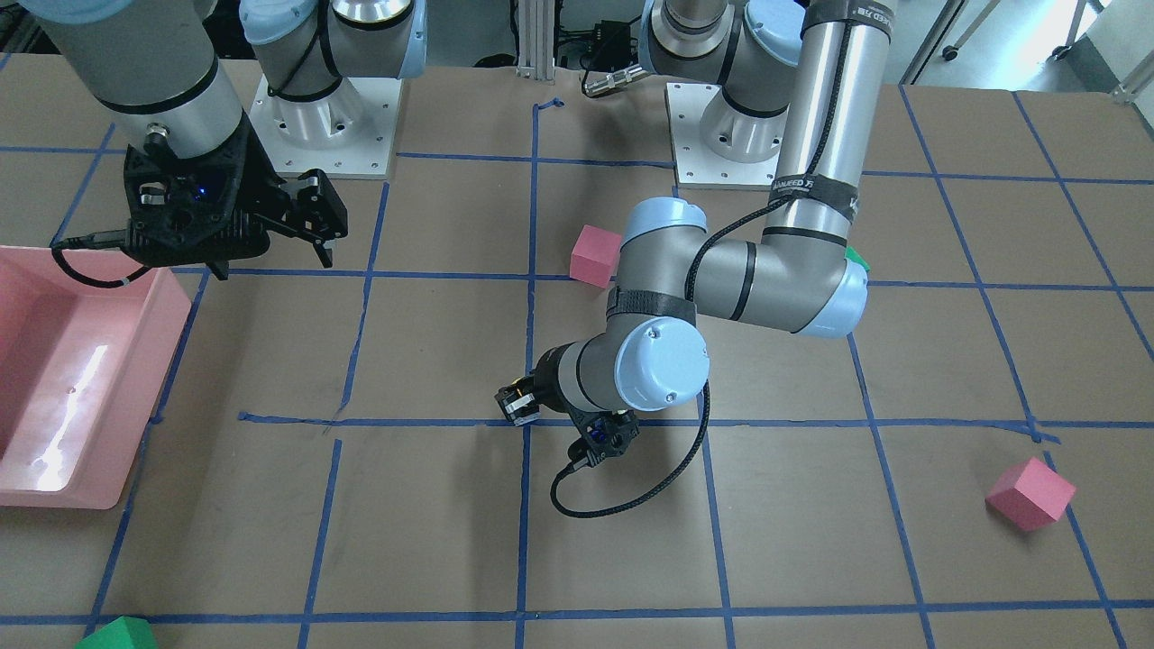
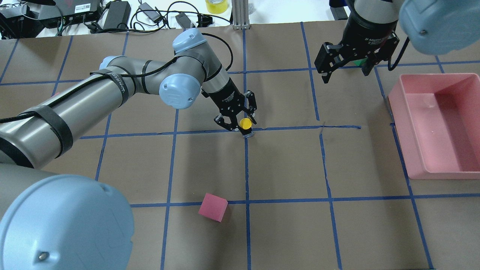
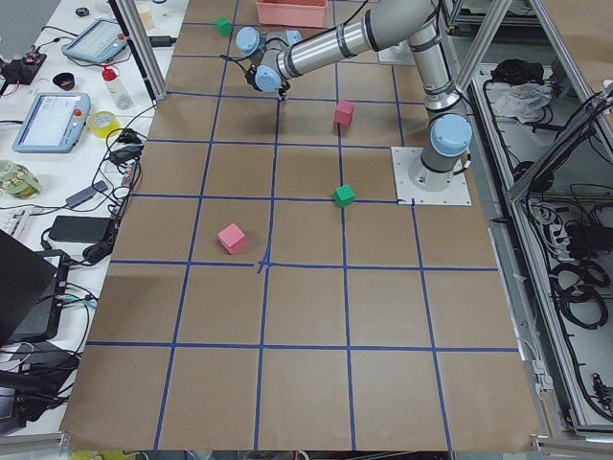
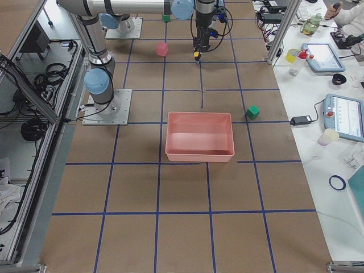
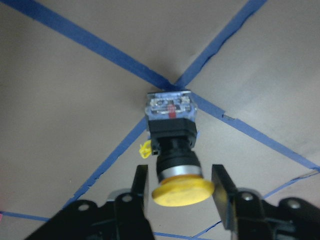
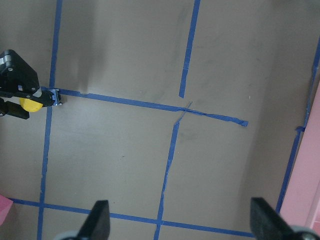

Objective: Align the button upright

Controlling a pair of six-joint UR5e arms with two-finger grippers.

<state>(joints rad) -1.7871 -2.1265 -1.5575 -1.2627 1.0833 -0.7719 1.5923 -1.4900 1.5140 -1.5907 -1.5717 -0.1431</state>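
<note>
The button (image 5: 172,150) stands on a crossing of blue tape lines, its silvery terminal end on the paper, its black body above it and its yellow cap (image 2: 245,123) on top. My left gripper (image 5: 181,187) reaches down over it from the left, and its fingers (image 5: 140,185) are opening on both sides of the cap. The button also shows small in the right wrist view (image 6: 31,105). My right gripper (image 2: 345,75) hangs open and empty above the table, far from the button, near the pink bin.
A pink bin (image 2: 393,101) sits at the right of the overhead view. One pink cube (image 2: 213,207) lies nearer the robot's base than the button, another (image 1: 1030,493) far off on the left arm's side. A green cube (image 1: 117,634) lies at the operators' edge, another (image 3: 344,195) by the left arm's base.
</note>
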